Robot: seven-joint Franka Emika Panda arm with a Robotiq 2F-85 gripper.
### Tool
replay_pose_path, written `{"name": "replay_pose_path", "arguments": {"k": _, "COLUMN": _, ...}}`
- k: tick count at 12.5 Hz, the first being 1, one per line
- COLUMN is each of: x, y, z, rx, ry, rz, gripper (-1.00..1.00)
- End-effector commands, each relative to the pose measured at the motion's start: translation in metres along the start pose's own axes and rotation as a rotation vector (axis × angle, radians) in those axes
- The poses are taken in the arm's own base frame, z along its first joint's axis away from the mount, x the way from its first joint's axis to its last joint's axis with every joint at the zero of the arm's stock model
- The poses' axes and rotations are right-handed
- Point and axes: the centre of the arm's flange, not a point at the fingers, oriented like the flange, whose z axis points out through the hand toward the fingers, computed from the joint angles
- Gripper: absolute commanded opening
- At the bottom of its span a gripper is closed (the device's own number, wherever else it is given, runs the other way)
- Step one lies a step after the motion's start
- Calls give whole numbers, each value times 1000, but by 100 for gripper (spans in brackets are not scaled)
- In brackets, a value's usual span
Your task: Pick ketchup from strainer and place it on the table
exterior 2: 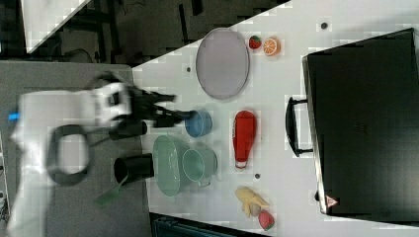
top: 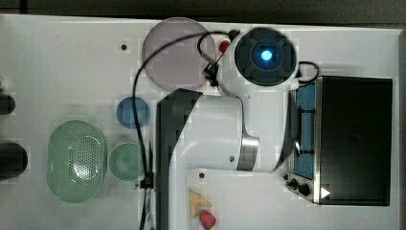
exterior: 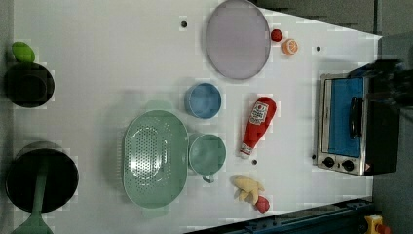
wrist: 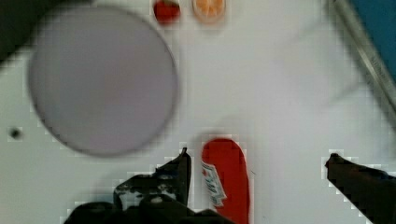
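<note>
Above the ketchup [wrist: 226, 177], the tool [wrist: 259, 163] gapes wide, empty.

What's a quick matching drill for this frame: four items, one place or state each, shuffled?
Items:
1. ketchup
2. strainer
3. grey plate
4. gripper

States:
A. empty, beside the green cup
B. open, fingers high above the bottle
C. lying flat on the table
D. next to a strawberry and an orange slice

Pairs: 1-C, 2-A, 3-D, 4-B
</note>
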Motion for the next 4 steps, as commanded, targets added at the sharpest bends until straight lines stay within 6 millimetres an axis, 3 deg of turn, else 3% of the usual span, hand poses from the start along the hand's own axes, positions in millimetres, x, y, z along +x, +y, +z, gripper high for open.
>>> {"name": "replay_pose_path", "arguments": {"k": 1, "x": 2, "y": -1, "z": -42, "rx": 14, "ry": -7, "rz": 178, "gripper": 100}}
{"name": "replay_pose_path", "arguments": {"k": 4, "x": -7, "y": -7, "z": -68, "rx": -11, "ry": -40, "rz": 210, "gripper": 100}}
